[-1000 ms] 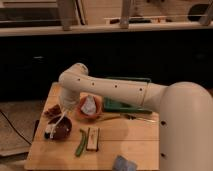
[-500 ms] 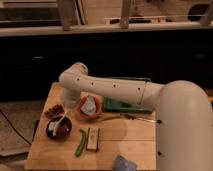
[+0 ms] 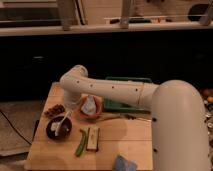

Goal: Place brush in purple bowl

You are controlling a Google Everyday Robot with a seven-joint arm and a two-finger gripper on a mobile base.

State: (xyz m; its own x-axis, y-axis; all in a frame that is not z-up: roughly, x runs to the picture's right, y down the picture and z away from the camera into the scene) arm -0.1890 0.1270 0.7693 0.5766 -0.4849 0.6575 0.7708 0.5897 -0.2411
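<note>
The purple bowl (image 3: 58, 128) sits at the left of the wooden table (image 3: 120, 145). The whitish brush (image 3: 62, 123) lies in it, its thin handle leaning over the bowl's upper right rim. My gripper (image 3: 70, 106) hangs at the end of the white arm (image 3: 115, 91), just above and to the right of the bowl, between it and the orange bowl. The arm hides much of the gripper.
An orange bowl (image 3: 90, 107) with a white thing in it stands right of the purple bowl. A long green vegetable (image 3: 80, 143) and a brown block (image 3: 92, 139) lie in front. A dark reddish cluster (image 3: 54, 110), a green tray (image 3: 128, 93) and a blue-grey thing (image 3: 124, 163) also show.
The gripper has moved down a little. The brush now shows lying in the bowl.
</note>
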